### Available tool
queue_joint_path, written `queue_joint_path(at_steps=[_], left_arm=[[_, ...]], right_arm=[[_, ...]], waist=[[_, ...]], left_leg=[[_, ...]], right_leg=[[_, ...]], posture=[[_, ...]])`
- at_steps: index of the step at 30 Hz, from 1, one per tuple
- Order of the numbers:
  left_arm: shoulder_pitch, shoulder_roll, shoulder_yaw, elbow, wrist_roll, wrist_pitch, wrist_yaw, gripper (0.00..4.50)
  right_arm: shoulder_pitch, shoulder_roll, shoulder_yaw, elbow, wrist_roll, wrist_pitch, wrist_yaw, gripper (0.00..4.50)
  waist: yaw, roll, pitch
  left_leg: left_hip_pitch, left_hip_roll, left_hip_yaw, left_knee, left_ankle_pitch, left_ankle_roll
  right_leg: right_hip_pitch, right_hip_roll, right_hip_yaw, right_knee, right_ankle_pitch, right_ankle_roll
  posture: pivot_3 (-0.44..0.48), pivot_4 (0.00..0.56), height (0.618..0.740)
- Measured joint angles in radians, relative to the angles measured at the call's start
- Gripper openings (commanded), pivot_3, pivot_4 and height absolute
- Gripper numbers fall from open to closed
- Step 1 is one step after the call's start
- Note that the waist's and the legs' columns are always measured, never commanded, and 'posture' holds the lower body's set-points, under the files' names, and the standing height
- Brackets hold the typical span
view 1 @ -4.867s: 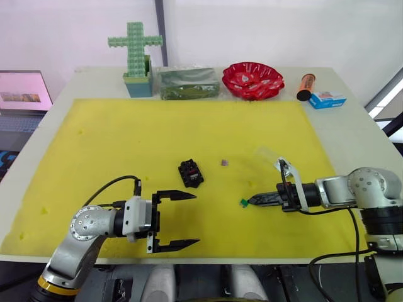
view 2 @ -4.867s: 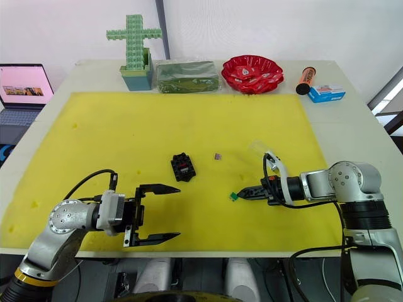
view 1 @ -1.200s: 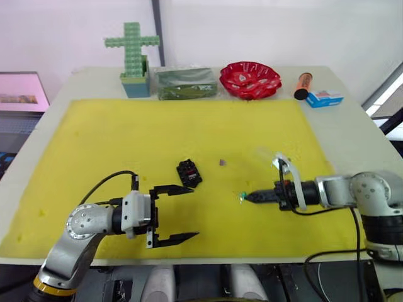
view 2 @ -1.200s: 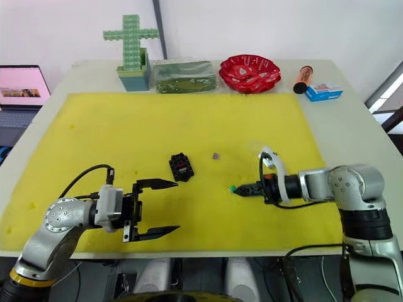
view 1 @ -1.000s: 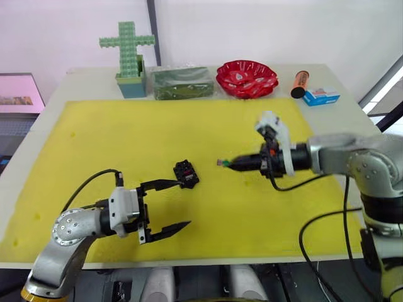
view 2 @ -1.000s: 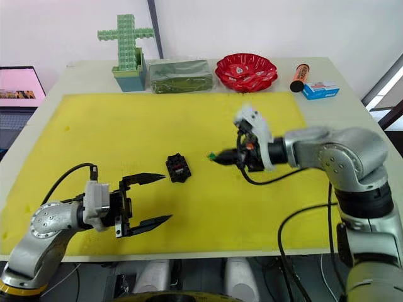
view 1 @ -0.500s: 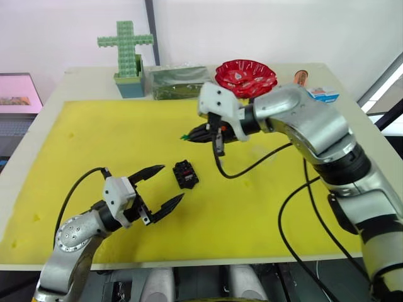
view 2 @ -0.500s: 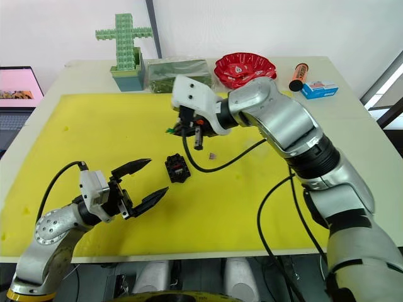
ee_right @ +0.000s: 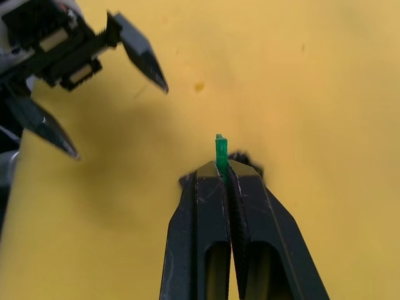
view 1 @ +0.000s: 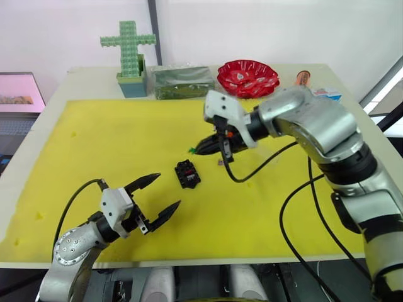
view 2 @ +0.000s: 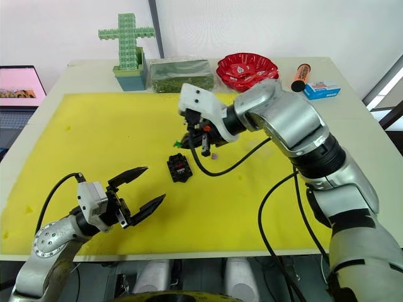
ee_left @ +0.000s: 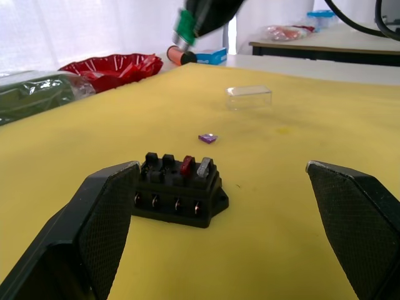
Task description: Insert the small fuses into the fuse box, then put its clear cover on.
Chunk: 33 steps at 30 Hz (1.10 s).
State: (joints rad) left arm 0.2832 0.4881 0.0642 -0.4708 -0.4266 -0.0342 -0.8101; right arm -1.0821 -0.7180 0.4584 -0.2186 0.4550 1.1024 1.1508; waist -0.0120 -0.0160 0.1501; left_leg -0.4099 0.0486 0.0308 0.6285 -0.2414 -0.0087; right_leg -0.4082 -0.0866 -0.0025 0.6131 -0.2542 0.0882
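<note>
The black fuse box [view 1: 187,173] sits mid-mat, with a red fuse [ee_left: 187,164] and a grey fuse [ee_left: 204,166] standing in its slots. My right gripper [ee_right: 223,167] is shut on the green fuse [ee_right: 220,151] and hovers just above and behind the box. The purplish fuse [ee_left: 207,137] lies loose on the mat to the right of the box. Farther right lies the clear cover [ee_left: 249,97]. My left gripper [view 1: 167,190] is open, low over the mat in front and to the left of the box, holding nothing.
Everything lies on a yellow mat [view 1: 94,138]. Along the table's back edge stand a green brick cross [view 1: 128,53], a clear-wrapped green package [view 1: 184,82], a red bowl [view 1: 247,77], an orange tube [view 1: 302,77] and a blue box [view 1: 327,94]. A laptop [view 1: 19,94] is at far left.
My right gripper lifted the green fuse off the front-right mat and carried it left to above the fuse box, ending higher and closer to it. The left gripper stayed open, shifting slightly.
</note>
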Motion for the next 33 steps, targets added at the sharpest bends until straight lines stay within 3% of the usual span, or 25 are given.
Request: queue_joint_path(at_steps=[5, 14, 19, 25, 33], left_arm=[[0.015, 0.017, 0.0, 0.0, -0.005, -0.001, -0.036, 4.5], [-0.032, 0.013, 0.0, 0.003, -0.01, 0.008, -0.022, 4.5], [-0.006, 0.02, 0.005, -0.003, -0.02, 0.01, -0.015, 4.5], [-0.011, 0.037, 0.001, -0.005, -0.023, 0.023, -0.028, 4.5], [-0.06, 0.066, -0.004, -0.002, -0.035, 0.04, -0.067, 4.5]], right_arm=[[0.071, -0.063, 0.004, -0.031, 0.0, 0.004, 0.024, 0.02], [0.041, 0.024, 0.004, 0.057, -0.084, -0.124, -0.018, 0.02], [0.17, -0.097, -0.043, -0.032, 0.034, 0.026, 0.061, 0.02], [0.275, -0.132, 0.018, -0.049, 0.058, 0.036, 0.109, 0.02], [0.223, -0.076, 0.16, 0.192, -0.026, -0.069, 0.219, 0.02]], waist=[[-0.007, 0.0, 0.0], [-0.002, 0.0, 0.0], [0.003, 0.0, 0.0], [-0.003, 0.0, 0.0], [-0.002, 0.0, 0.0]], left_leg=[[0.0, -0.001, 0.002, 0.0, 0.0, 0.0], [0.0, -0.001, 0.004, 0.0, 0.0, 0.0], [0.0, -0.001, 0.004, 0.0, -0.001, -0.001], [0.001, -0.001, 0.006, 0.002, -0.001, -0.001], [0.001, 0.0, 0.007, 0.002, -0.001, -0.001]], right_leg=[[-0.001, -0.001, 0.0, 0.0, 0.0, 0.0], [0.0, 0.003, 0.0, 0.0, 0.0, 0.0], [0.0, -0.001, 0.0, -0.001, 0.0, 0.0], [0.0, 0.001, 0.0, -0.001, 0.0, 0.0], [0.0, 0.003, 0.0, -0.001, 0.0, 0.0]], posture=[[0.0, 0.15, 0.74], [0.0, 0.15, 0.74], [0.0, 0.15, 0.74], [0.0, 0.15, 0.74], [0.0, 0.15, 0.74]])
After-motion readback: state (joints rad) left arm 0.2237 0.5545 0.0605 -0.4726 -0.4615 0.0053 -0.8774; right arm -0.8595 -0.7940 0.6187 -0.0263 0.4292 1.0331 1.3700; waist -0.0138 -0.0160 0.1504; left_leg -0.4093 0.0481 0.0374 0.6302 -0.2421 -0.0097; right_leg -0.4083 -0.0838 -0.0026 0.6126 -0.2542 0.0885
